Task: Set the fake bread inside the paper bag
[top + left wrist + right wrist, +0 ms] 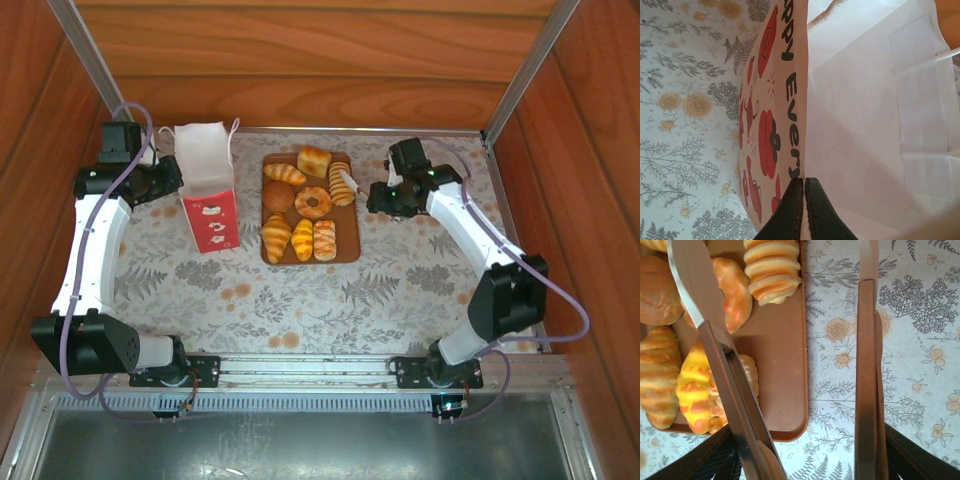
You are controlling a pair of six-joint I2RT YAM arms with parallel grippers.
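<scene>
Several pieces of fake bread lie on a flat brown board at mid table. The paper bag stands upright left of the board, its mouth open to the top. My left gripper is shut on the bag's rim, the fingertips pinching the paper edge. My right gripper, part open, holds metal tongs, whose arms stand spread. One tong arm hangs over the bread on the board; the other is over the tablecloth.
A floral cloth covers the table. Wooden walls close in the back and both sides. A striped roll and a ring donut lie nearest the tong tips.
</scene>
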